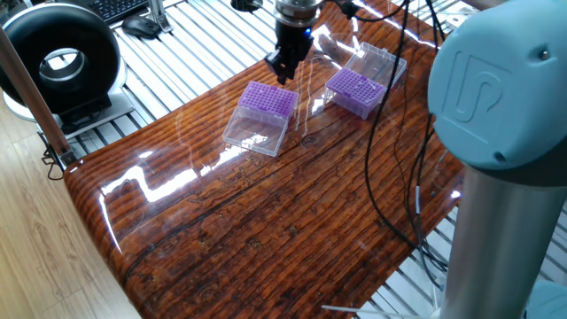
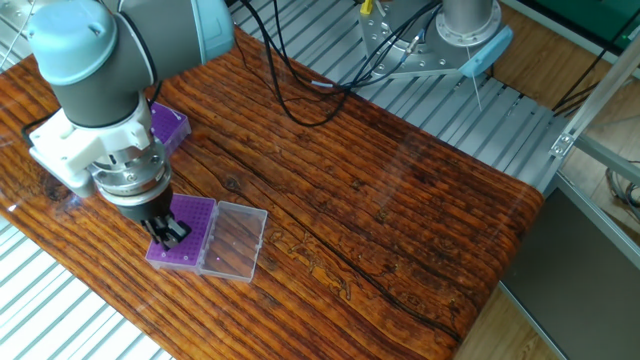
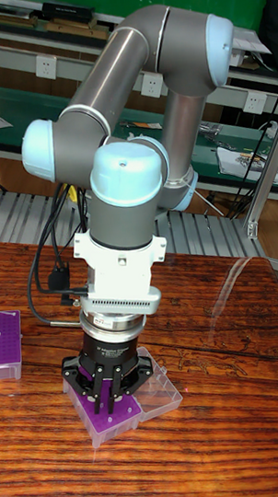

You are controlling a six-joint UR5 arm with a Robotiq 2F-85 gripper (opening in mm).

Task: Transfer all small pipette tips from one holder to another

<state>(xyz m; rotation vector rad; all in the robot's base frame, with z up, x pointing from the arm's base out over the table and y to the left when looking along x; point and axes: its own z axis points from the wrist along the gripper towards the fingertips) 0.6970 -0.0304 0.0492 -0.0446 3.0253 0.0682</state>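
Gripper (image 2: pixel 168 232) low over the near purple box (image 2: pixel 185 232), fingers close together, jaws narrow, nothing visibly held; only a few small pipette tips (image 1: pixel 269 97) in that box, clear lid (image 2: pixel 234 240) open flat beside it; second purple box (image 1: pixel 355 90) apart on the wooden table (image 1: pixel 292 213).

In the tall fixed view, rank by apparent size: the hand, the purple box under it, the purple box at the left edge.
1. hand
2. purple box under it, partly hidden
3. purple box at the left edge, cropped, so boxes' order is unsure
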